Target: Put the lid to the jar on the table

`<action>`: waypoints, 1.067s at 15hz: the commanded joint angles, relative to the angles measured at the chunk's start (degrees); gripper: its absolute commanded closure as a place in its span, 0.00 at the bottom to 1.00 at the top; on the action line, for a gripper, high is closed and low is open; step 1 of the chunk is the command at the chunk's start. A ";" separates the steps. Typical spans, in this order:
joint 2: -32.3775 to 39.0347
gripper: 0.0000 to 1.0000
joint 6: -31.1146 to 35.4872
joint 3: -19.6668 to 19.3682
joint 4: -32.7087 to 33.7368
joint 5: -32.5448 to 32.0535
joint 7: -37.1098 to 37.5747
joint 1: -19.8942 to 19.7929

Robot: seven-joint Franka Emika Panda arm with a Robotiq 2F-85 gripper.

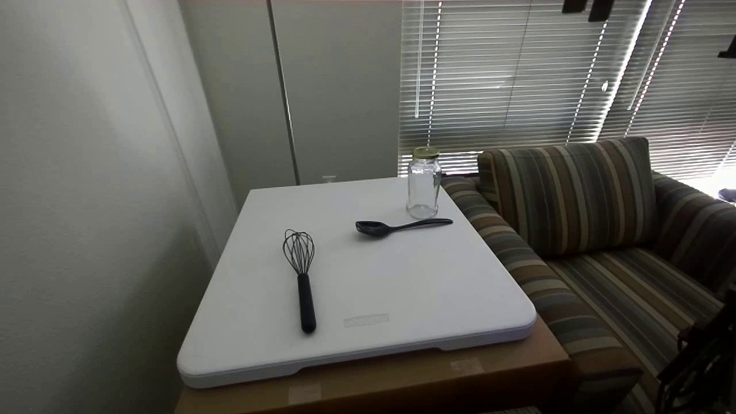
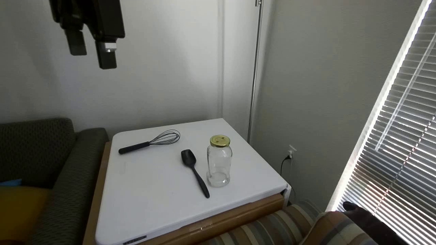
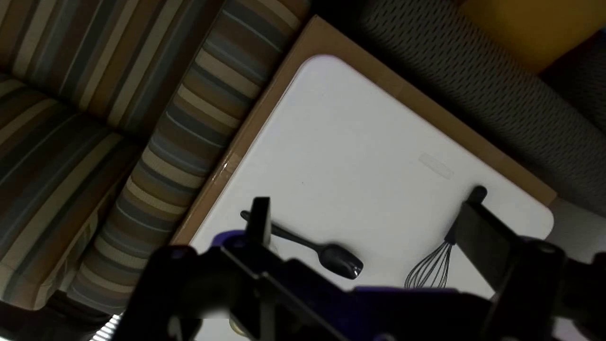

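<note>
The gripper, cut off in both exterior views, is spread wide, holding nothing. In the wrist view it hides most of the jar. Well below the gripper, the lid sits on the jar. The label on the table, well apart from the jar, is illegible.

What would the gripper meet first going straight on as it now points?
Most likely the white table, since the gripper points down toward it; depth leaves the exact landing spot unclear.
</note>
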 commanded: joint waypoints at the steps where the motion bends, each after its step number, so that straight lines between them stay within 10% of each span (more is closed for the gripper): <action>1: 8.65 0.00 4.08 -1.16 5.59 2.17 -4.45 -0.73; 16: 20.74 0.00 -0.01 -0.50 15.57 3.89 -11.88 -2.28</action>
